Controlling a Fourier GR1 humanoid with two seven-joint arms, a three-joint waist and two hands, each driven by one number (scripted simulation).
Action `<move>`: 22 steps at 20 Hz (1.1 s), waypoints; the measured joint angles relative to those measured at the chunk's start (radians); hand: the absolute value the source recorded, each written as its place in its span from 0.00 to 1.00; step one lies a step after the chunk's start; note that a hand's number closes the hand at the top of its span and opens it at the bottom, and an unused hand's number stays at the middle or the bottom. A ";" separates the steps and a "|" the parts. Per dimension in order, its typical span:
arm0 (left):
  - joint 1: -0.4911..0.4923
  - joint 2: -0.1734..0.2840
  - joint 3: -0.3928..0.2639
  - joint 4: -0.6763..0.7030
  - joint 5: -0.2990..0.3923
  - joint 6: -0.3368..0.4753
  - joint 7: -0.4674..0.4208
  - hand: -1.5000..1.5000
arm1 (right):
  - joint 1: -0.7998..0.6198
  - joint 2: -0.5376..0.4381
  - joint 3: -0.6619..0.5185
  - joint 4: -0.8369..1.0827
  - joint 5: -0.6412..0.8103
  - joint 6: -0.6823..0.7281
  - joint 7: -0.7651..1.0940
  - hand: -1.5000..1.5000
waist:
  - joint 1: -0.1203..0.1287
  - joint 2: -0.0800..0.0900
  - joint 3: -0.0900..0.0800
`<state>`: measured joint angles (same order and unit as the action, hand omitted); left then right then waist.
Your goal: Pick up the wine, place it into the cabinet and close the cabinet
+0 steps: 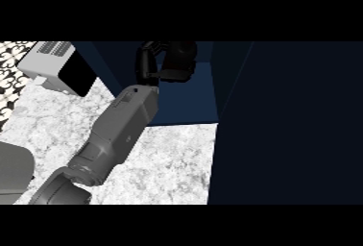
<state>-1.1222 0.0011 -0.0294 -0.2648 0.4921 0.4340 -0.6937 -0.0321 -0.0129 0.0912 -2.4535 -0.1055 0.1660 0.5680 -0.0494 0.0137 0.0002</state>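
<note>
One hand [164, 60] reaches into the dark cabinet [191, 103] at upper centre. Its fingers curl around something dark, perhaps the wine; I cannot tell

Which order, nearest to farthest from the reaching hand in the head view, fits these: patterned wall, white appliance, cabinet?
1. Cabinet: top centre; the hand is reaching into it.
2. White appliance: on the counter, to the hand's left.
3. Patterned wall: at the far left edge, beyond the appliance.
</note>
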 measured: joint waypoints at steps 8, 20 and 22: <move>-0.014 -0.002 0.053 0.063 0.026 -0.054 -0.049 1.00 | 0.003 0.005 0.016 -0.001 0.000 -0.001 0.005 0.00 | -0.009 0.001 0.001; -0.029 0.001 0.070 0.145 -0.003 -0.020 -0.071 0.00 | -0.038 0.002 0.019 -0.002 0.005 -0.018 0.027 0.00 | -0.016 0.005 0.001; -0.031 0.002 0.068 0.153 -0.011 -0.011 -0.070 0.00 | -0.048 0.003 0.024 0.000 0.008 -0.022 0.032 0.00 | -0.017 0.005 0.002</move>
<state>-1.1529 0.0033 0.0384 -0.1116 0.4813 0.4232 -0.7633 -0.0801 -0.0104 0.1150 -2.4537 -0.0978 0.1443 0.5999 -0.0660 0.0186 0.0022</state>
